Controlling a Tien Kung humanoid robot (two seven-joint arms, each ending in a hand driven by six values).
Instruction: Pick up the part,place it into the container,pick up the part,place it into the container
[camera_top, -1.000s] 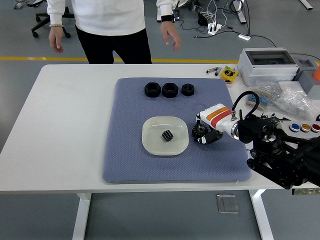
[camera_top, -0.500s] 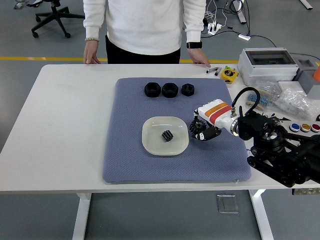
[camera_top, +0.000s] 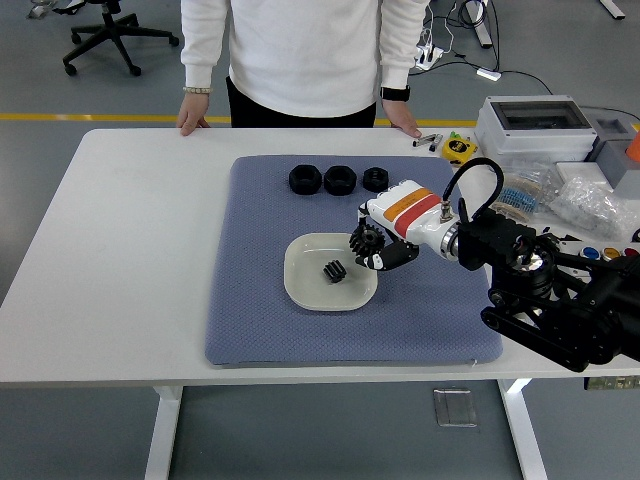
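A white square dish (camera_top: 305, 288) sits on the blue-grey mat (camera_top: 260, 320) and holds one small black gear (camera_top: 334, 271). My right hand (camera_top: 372, 247), white with orange and red stripes, is shut on a second black gear (camera_top: 366, 240) and holds it just above the dish's right rim. Three black ring-shaped parts (camera_top: 339, 180) lie in a row at the mat's far edge. My left hand is out of view.
A person in a white top stands at the far side with both hands (camera_top: 190, 122) resting on the table edge. A grey box (camera_top: 530, 130), bagged parts (camera_top: 590, 200), a yellow tape measure (camera_top: 458, 148) and coloured buttons (camera_top: 610, 254) crowd the right side.
My right hand has moved left with the gear, from the mat right of the dish to over its right rim. The person stepped up and set both hands on the table.
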